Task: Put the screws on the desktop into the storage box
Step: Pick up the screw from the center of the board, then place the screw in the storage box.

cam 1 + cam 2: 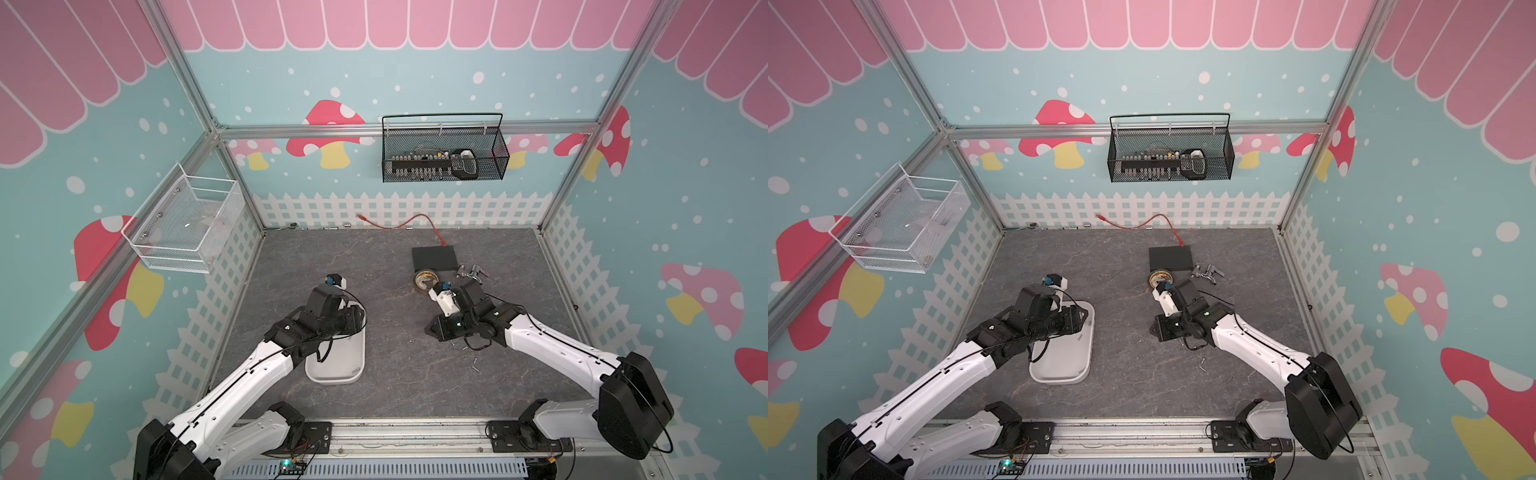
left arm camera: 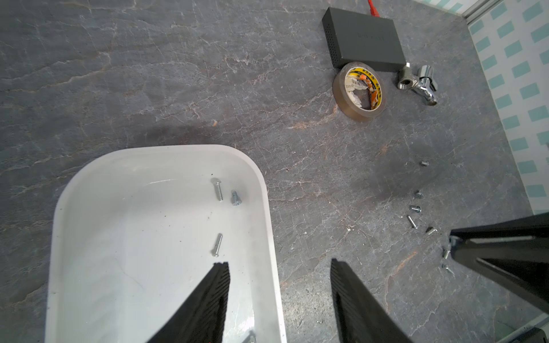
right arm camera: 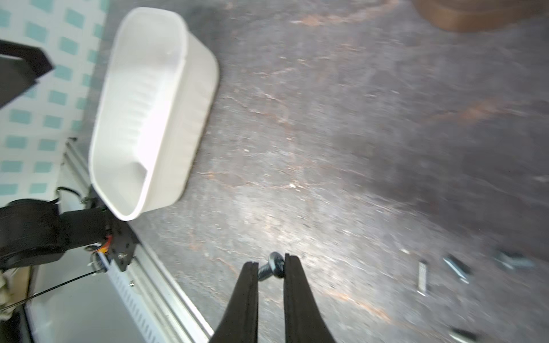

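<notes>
Right fingers, black, tapered, pinch tiny silver round-headed threaded screw.

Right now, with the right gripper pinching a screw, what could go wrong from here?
1. The right gripper pinches the screw only at its fingertips, askew; it could slip out on the way to the storage box.
2. The left gripper hangs open over the box's edge, so the arms might collide there.
3. Loose screws lie close by and could get scattered.

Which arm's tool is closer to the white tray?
Left. The left tool hangs across the rim of the tray; the right tool is apart, over the desktop, pinching a screw.
</notes>
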`<action>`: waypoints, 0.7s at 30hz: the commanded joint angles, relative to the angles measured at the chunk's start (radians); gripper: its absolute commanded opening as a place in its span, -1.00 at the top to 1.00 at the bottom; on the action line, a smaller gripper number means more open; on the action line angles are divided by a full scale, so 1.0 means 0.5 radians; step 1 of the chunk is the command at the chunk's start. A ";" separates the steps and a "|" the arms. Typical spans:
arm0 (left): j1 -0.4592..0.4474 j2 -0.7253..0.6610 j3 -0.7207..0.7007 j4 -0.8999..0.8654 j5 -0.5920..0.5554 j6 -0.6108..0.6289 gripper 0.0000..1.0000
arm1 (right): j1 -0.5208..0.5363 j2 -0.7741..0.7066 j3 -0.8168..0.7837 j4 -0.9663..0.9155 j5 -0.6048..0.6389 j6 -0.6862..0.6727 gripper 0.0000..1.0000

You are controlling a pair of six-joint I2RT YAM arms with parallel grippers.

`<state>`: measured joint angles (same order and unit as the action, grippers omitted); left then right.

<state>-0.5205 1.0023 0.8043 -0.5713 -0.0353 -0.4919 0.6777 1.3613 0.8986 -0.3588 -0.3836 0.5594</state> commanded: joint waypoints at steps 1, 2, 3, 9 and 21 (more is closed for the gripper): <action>-0.013 -0.111 -0.010 -0.002 -0.095 -0.029 -0.18 | 0.201 0.202 0.200 0.335 -0.184 0.156 0.89; -0.014 -0.137 -0.012 -0.003 -0.112 -0.032 -0.18 | 0.248 0.266 0.253 0.364 -0.184 0.166 0.90; -0.014 -0.161 -0.013 -0.003 -0.127 -0.035 -0.18 | 0.299 0.359 0.337 0.384 -0.174 0.185 0.89; -0.013 -0.290 -0.015 -0.011 -0.200 -0.058 -0.18 | 0.491 0.742 0.657 0.486 -0.076 0.230 0.88; -0.014 -0.301 -0.016 -0.016 -0.267 -0.068 -0.21 | 0.550 1.057 0.933 0.436 0.001 0.116 0.25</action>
<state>-0.5243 0.8482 0.8043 -0.5713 -0.1474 -0.5179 0.9489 1.8950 1.3289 -0.1246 -0.4229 0.6586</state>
